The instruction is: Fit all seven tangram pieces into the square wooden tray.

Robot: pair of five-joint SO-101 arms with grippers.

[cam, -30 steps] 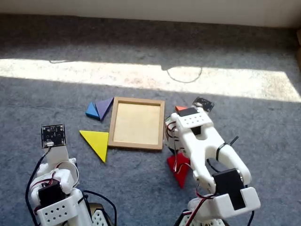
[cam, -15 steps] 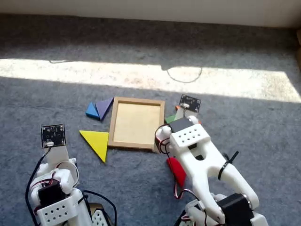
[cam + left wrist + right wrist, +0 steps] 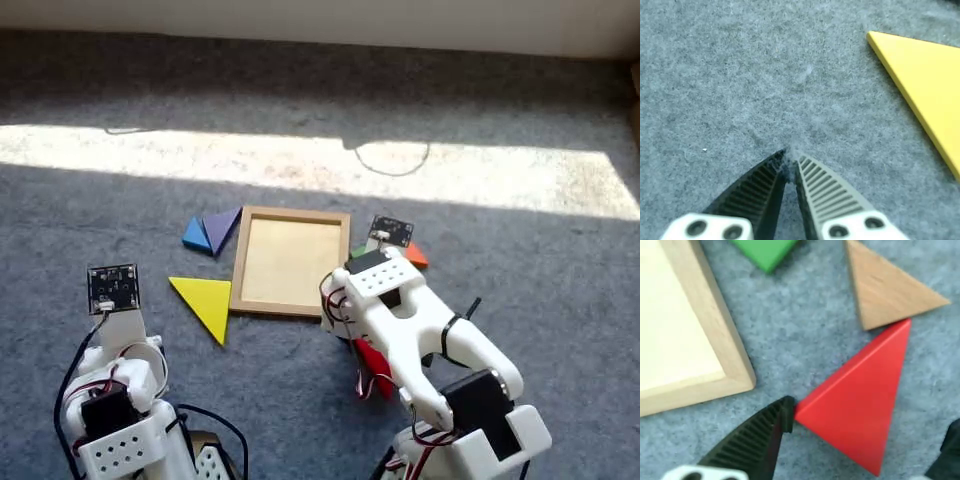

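Found the right hand spread wide and low over the carpet, astride the red triangle, gripping nothing. Noted one corner of that piece at the tip of the ribbed finger; cannot tell whether touching. Placed the square wooden tray, empty, just beyond that finger. Judged the coming carry short, toward the tray's near corner. Found the left hand closed to a sliver, empty, near the yellow triangle and well apart from the red one. Compared with a second ago: recorded the right arm shifted only slightly, its hand turned a little. Detected no shift in tray or yellow triangle.
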